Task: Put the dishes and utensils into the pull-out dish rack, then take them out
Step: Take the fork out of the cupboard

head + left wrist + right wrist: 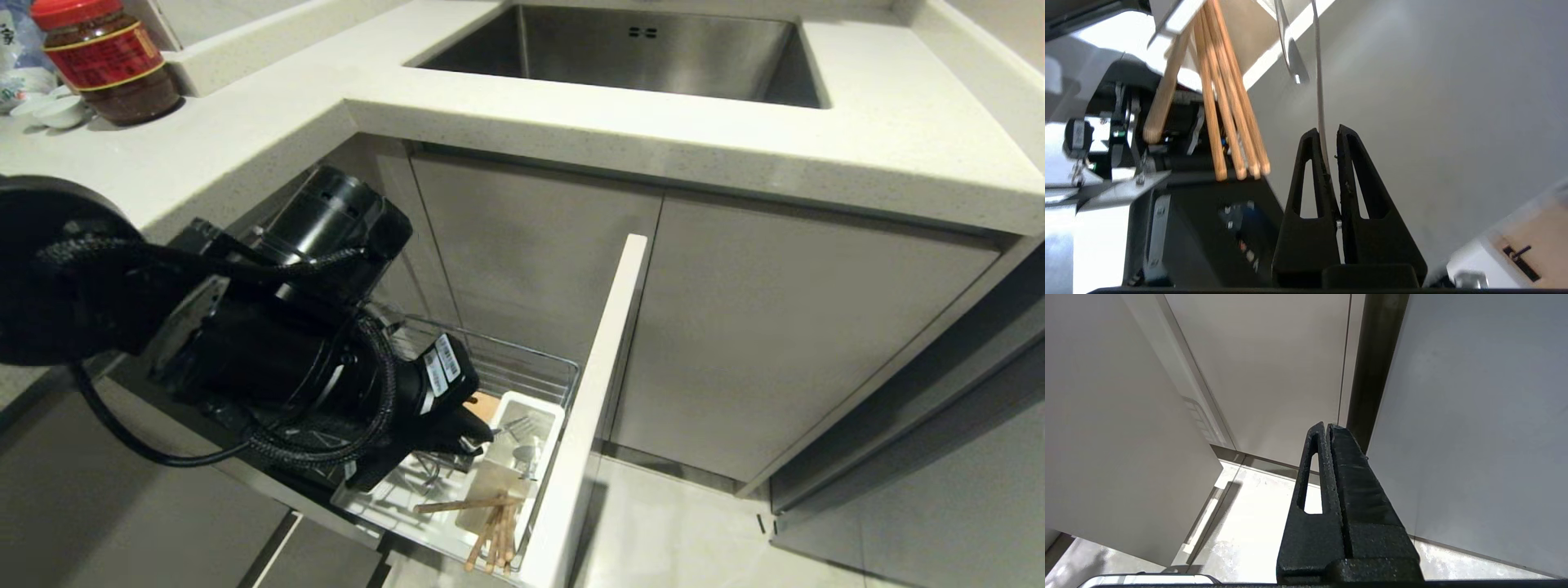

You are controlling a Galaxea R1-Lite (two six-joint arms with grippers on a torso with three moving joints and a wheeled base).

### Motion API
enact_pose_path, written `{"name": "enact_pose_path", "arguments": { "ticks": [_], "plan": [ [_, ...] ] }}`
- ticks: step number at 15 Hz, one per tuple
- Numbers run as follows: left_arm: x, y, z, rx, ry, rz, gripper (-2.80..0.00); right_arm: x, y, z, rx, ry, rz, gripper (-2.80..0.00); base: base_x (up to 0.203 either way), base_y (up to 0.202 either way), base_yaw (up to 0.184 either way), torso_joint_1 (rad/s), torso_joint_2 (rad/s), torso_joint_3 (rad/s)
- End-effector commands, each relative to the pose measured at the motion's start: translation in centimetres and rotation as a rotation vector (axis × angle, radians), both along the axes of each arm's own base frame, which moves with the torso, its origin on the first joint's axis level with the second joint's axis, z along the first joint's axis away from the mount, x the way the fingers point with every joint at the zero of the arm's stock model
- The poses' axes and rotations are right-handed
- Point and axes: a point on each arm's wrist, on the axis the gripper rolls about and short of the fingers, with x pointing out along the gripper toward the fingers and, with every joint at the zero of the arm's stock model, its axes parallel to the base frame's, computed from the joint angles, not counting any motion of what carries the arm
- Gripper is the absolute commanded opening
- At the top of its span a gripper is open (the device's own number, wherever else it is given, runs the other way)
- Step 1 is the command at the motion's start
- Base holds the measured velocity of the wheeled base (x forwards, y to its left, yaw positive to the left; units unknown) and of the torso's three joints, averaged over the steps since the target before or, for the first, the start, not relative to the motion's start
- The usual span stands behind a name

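Kitchen corner, L-shaped counter with sink.
Speckled off-white stone countertop [890, 139]; recessed rectangular stainless-steel sink basin [645, 53]; flat matte grey cabinet doors [784, 343] beneath; pale glossy tiled floor [678, 531]; red-lidded glass jar of dark sauce [110, 57] beside small white dishes [57, 110] at the counter's far left.

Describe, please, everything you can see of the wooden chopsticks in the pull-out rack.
The chopsticks are thin, round, light-brown wooden sticks, about five in all. They stand bunched in the white utensil bin at the near end of the pull-out rack, leaning outward with their blunt ends fanned. One lies across the others at an angle. In the left wrist view they sit beside the left gripper, which does not touch them; it is shut on a slim silver utensil handle.
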Motion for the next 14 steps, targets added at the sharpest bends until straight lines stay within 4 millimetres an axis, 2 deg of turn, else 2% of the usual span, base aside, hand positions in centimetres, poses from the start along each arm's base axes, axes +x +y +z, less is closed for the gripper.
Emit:
{"name": "enact_pose_path", "arguments": {
  "ticks": [1,4,9,12,14],
  "plan": [
    [-1.1,0.3,1.4,-0.003,0.006,-0.013,-2.8,0.2,0.0,-0.7,0.0,0.024,0.0,-2.8,0.0,0.0,0.0,0.0,0.0,0.0],
    [-1.9,0.8,2.5,0.002,0.01,-0.022,-2.8,0.2,0.0,-0.7,0.0,0.026,0.0,-2.8,0.0,0.0,0.0,0.0,0.0,0.0],
    [-4.4,2.2,5.5,-0.042,-0.041,-0.048,-2.8,0.2,0.0,-0.7,0.0,0.026,0.0,-2.8,0.0,0.0,0.0,0.0,0.0,0.0],
    [-6.4,4.2,8.3,-0.097,-0.129,-0.034,-2.8,0.2,0.0,-0.7,0.0,0.024,0.0,-2.8,0.0,0.0,0.0,0.0,0.0,0.0],
    [-8.7,6.5,11.0,-0.169,-0.237,-0.01,-2.8,0.2,0.0,-0.7,0.0,0.026,0.0,-2.8,0.0,0.0,0.0,0.0,0.0,0.0]
  ]
}}
